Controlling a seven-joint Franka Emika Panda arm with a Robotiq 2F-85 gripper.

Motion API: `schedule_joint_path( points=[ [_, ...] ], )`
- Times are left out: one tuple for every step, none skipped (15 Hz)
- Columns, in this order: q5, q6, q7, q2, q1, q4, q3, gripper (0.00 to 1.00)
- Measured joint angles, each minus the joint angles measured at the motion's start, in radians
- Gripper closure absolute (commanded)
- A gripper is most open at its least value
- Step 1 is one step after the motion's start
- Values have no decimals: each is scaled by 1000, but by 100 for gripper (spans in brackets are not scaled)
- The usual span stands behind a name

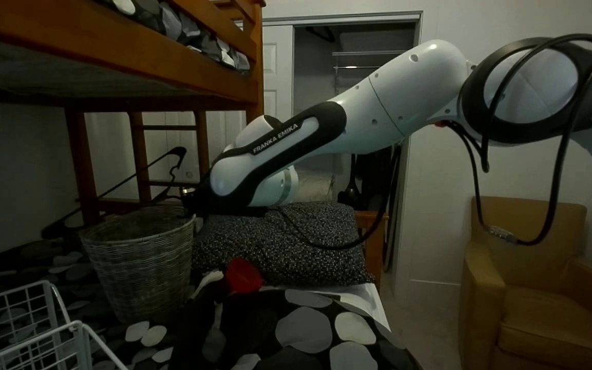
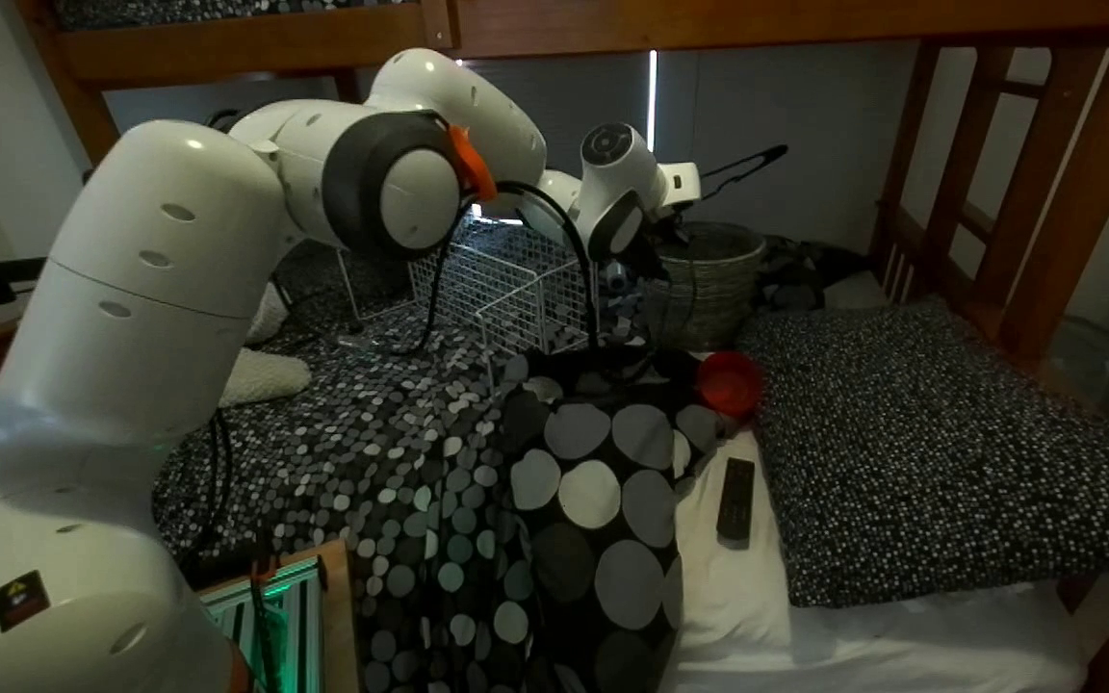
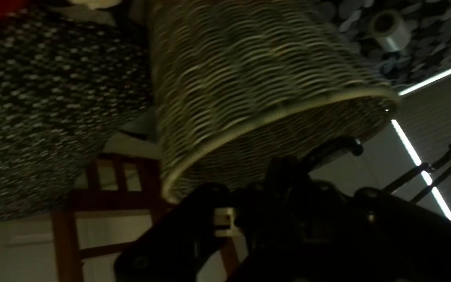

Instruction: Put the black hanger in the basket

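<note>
The black hanger (image 1: 177, 151) is held tilted above and behind the basket's rim; it also shows in an exterior view (image 2: 768, 155). The grey woven basket (image 1: 142, 267) stands upright on the bed, and it also shows in an exterior view (image 2: 709, 308). In the wrist view, the basket (image 3: 257, 66) appears with its rim slanting across the middle. My gripper (image 3: 284, 172) is dark and looks shut on the hanger, whose black curved end (image 3: 333, 149) sticks out past the fingertips. In an exterior view, the gripper (image 1: 188, 201) is at the basket's rim. The grasp point is hidden in shadow.
A white wire basket (image 2: 535, 289) stands beside the woven basket. A red object (image 2: 730, 383), a patterned pillow (image 2: 949, 452) and a remote (image 2: 735, 500) lie on the bed. The wooden upper bunk (image 1: 121, 67) hangs overhead. A ladder (image 1: 139, 154) stands behind.
</note>
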Motion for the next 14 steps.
schedule_joint_path(
  points=[
    [-30,0,28,-37,27,-43,-70,98],
    [-72,6,63,-75,62,-86,-145,98],
    [-136,19,113,-111,102,-129,-222,98],
    [-217,36,175,-141,146,-166,-300,98],
    [-303,43,236,-162,191,-190,-377,98],
    [-388,44,297,-170,238,-199,-454,98],
    [-472,43,361,-168,287,-199,-529,98],
    [-555,43,435,-159,343,-198,-606,98],
    [-618,43,498,-144,403,-198,-678,98],
    [-656,43,550,-124,467,-199,-746,98],
    [-677,43,589,-99,525,-198,-795,98],
    [-686,44,620,-75,574,-196,-828,98],
    [-686,47,641,-52,613,-192,-845,98],
    [-686,49,657,-29,644,-189,-851,98]
  ],
)
